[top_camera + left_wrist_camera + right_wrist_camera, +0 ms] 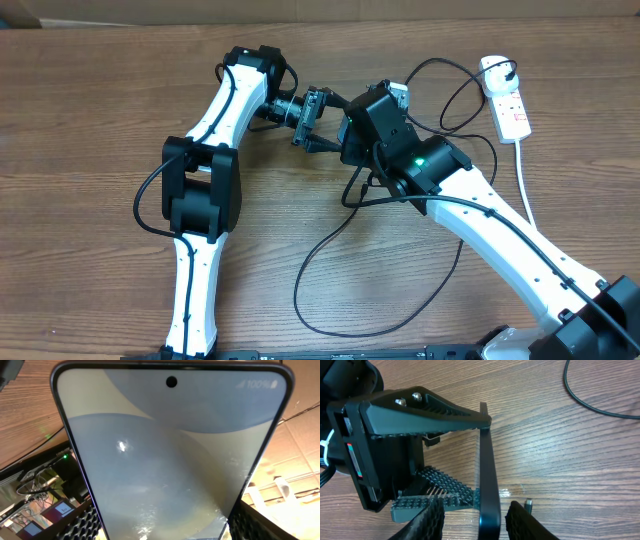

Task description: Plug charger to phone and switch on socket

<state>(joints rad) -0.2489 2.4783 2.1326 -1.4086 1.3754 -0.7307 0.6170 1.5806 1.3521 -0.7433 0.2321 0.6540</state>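
The phone (170, 460) fills the left wrist view, its screen lit pale blue and cream. My left gripper (162, 530) is shut on the phone's two long edges and holds it above the table. In the right wrist view the phone (487, 470) shows edge-on between the fingers of my right gripper (477, 512), which stands open with a gap on each side. The charger's plug tip (528, 505) sits just beyond the right finger (525, 522), outside the jaws. The black charger cable (380, 300) loops over the table. The white socket (508, 100) lies at the back right.
In the overhead view both grippers (330, 120) meet at the table's middle back, and the right arm covers most of the phone. The socket's thick white cord (525, 180) runs toward the front right. The charger cable (590, 405) crosses the wood behind the right gripper.
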